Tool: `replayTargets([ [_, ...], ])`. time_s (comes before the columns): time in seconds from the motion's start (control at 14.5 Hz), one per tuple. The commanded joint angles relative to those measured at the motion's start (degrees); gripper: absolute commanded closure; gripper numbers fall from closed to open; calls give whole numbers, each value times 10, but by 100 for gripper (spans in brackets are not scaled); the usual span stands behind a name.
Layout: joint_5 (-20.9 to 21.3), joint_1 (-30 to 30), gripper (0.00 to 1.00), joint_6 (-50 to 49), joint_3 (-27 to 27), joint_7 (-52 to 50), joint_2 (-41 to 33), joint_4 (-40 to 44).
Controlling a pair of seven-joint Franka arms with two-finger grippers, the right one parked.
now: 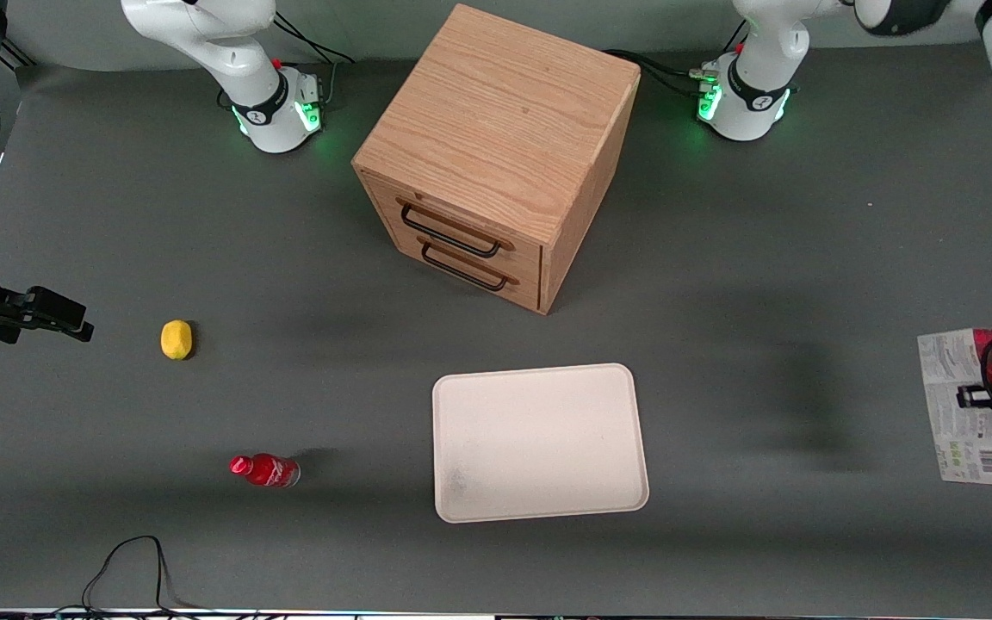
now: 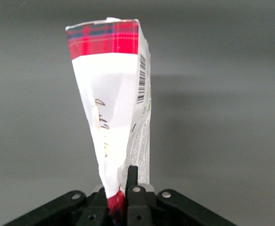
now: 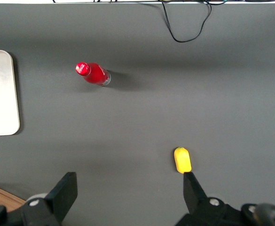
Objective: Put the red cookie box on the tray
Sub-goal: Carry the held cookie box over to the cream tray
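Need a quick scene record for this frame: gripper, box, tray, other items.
gripper: at the working arm's end of the table, shut on the red cookie box
red cookie box: pinched at one end, not on the tray
tray: bare, nearer the front camera than the wooden drawer cabinet
others: red bottle and yellow lemon-like object, toward the parked arm's end

Gripper (image 2: 123, 200) matt black plastic, clamped on red cookie box (image 2: 116, 108), creased printed card; tray (image 1: 539, 442) smooth matt cream; cabinet (image 1: 496, 155) grained wood
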Motion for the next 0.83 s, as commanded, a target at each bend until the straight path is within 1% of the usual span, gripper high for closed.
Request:
replayTargets([
  [0.0, 11, -29, 100, -45, -42, 2, -42, 8],
  [0.07, 13, -42, 100, -58, -60, -18, -43, 23],
  [0.21, 14, -65, 100, -74, -106, -125, -40, 51],
  [0.34, 14, -71, 100, -56, -163, -212, -30, 58],
  [0.48, 18, -99, 100, -24, -189, -299, -5, 63],
  [0.55, 25, -116, 100, -5, -193, -322, 9, 63],
  [0.69, 77, -147, 100, 29, -202, -333, 41, 61],
  [0.76, 91, -154, 100, 43, -212, -344, 60, 60],
])
